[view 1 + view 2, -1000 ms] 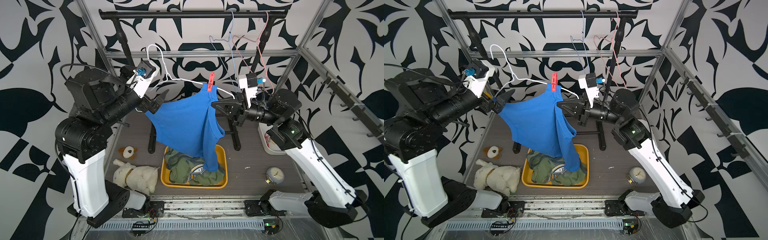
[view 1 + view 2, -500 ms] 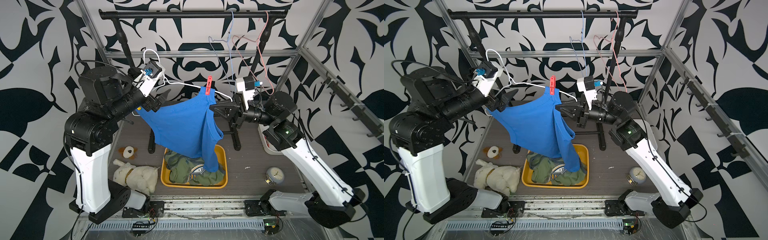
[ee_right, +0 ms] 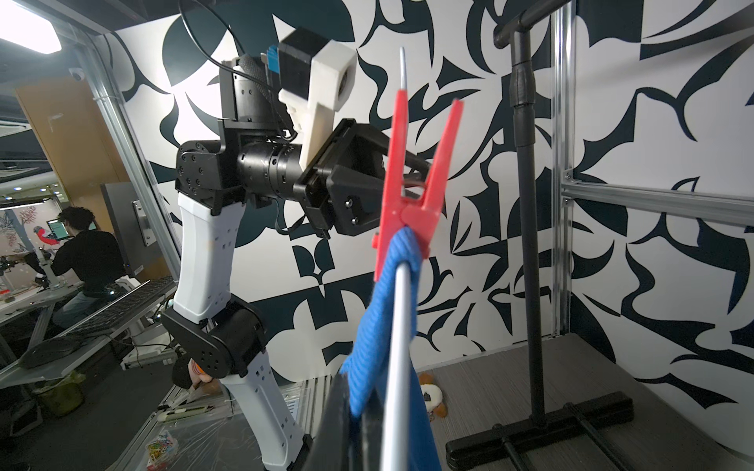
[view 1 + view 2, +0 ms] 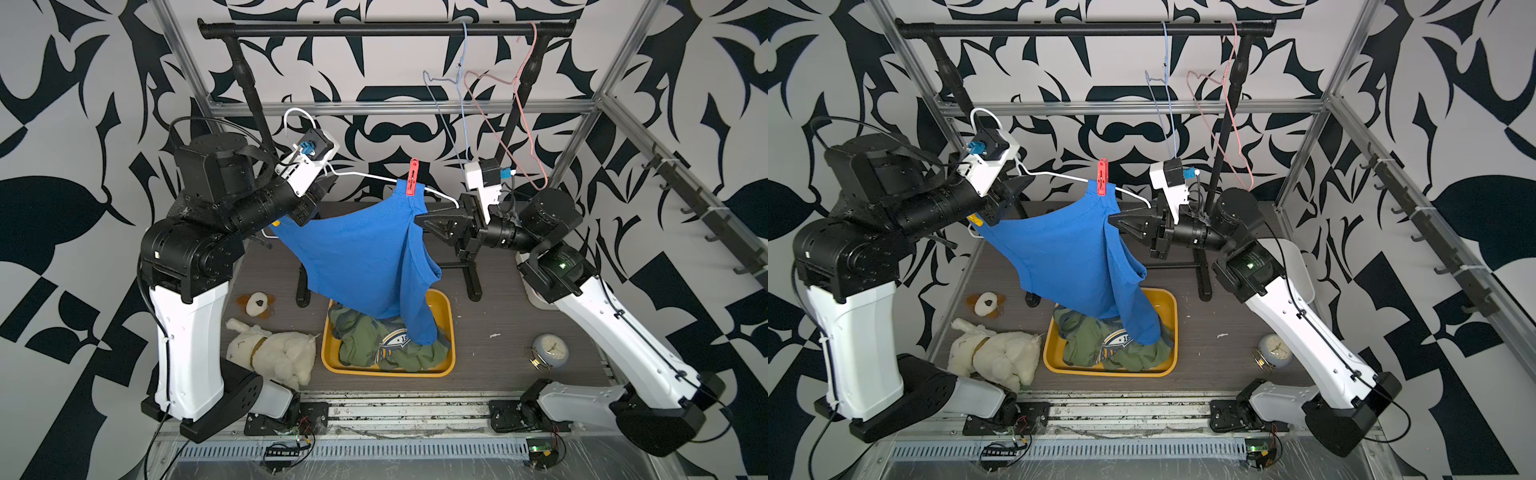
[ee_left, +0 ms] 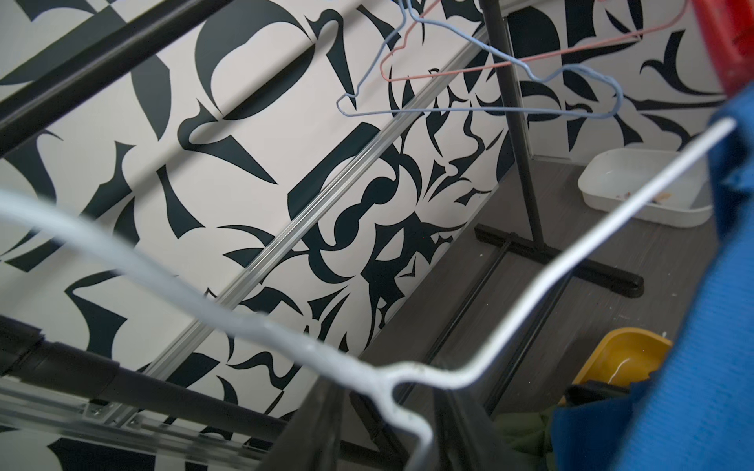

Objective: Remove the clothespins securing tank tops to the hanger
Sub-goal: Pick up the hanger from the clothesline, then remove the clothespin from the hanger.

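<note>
Your right gripper (image 4: 420,217) is clamped shut on the blue tank top's edge below the white hanger; the left gripper (image 5: 391,428) straddles the hanger's neck, and you cannot tell whether it grips. One red clothespin (image 4: 412,176) pins the blue strap to the wire. The blue hem trails into the yellow tray (image 4: 386,372), which holds the olive tank tops (image 4: 361,336), and the white bin (image 5: 612,171) holds a few small scraps

My left arm stood raised from its base, forearm reaching level toward the middle. My left gripper (image 4: 328,185) had its fingers (image 5: 318,424) apart, one on either side of the white hanger (image 5: 408,379) wire. My right arm leaned in from the opposite side, forearm near level. My right gripper (image 4: 422,218) was closed on the blue tank top (image 4: 361,257) edge.
</note>
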### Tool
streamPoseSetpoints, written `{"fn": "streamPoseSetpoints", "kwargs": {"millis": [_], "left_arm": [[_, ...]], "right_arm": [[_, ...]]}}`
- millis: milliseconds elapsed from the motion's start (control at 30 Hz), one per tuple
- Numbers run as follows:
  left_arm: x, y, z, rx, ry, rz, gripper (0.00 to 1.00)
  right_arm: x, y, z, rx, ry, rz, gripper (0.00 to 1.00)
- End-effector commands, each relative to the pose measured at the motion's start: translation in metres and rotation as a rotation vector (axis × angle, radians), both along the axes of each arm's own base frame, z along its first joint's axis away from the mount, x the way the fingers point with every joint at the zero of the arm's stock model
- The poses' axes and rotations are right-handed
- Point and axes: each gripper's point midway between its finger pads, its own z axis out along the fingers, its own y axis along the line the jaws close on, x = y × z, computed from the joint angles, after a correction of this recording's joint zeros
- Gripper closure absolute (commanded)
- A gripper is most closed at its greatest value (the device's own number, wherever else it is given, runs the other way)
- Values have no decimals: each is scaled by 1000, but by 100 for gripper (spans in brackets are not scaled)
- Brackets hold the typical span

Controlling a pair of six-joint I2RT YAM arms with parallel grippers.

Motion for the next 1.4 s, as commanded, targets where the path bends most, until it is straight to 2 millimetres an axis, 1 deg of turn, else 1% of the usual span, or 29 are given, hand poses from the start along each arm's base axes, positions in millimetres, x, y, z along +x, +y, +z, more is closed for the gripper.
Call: {"fn": "streamPoseSetpoints", "kwargs": {"millis": [0,33,67,133,167,267,433,467,567,667,700,833,900,1000,1100,1200,1367], "left_arm": [[-7,1,-11,17,33,-14,70],[-8,1,-14,26,41,-17,71],[-8,2,-17,34,47,-13,76],[-9,4,-22,50,55,-8,82],[-9,5,-25,58,59,-5,87],[-10,8,-29,68,65,3,99],[-12,9,-38,81,85,9,100],[-11,10,-42,90,95,12,100],[-10,12,-51,123,108,18,100],[-11,12,-61,156,126,12,100],[-11,13,-64,167,130,11,100],[-9,14,-70,192,140,17,100],[-11,14,-73,200,149,11,100],[-18,13,-82,216,182,-17,100],[-32,9,-92,228,230,-78,100],[-40,5,-99,220,271,-115,100],[-38,2,-105,217,297,-122,100]], "right_arm": [[-5,-2,18,61,-79,11,100],[-2,-1,15,56,-71,8,100],[-1,1,13,54,-66,8,100],[4,3,7,44,-52,7,100],[6,5,4,40,-44,5,100],[12,9,-5,26,-20,4,100],[20,13,-24,-11,24,-8,100],[20,13,-29,-26,34,-9,94],[21,11,-39,-73,46,-36,70],[18,2,-44,-114,29,-79,55],[16,-1,-46,-128,26,-78,52],[11,-15,-50,-188,38,-101,49],[6,-24,-49,-203,26,-129,49],[0,-37,-40,-195,1,-157,47],[-2,-44,-26,-163,-22,-148,46],[-1,-39,-17,-145,-20,-95,45],[9,-26,-10,-141,-11,-29,45]]}}
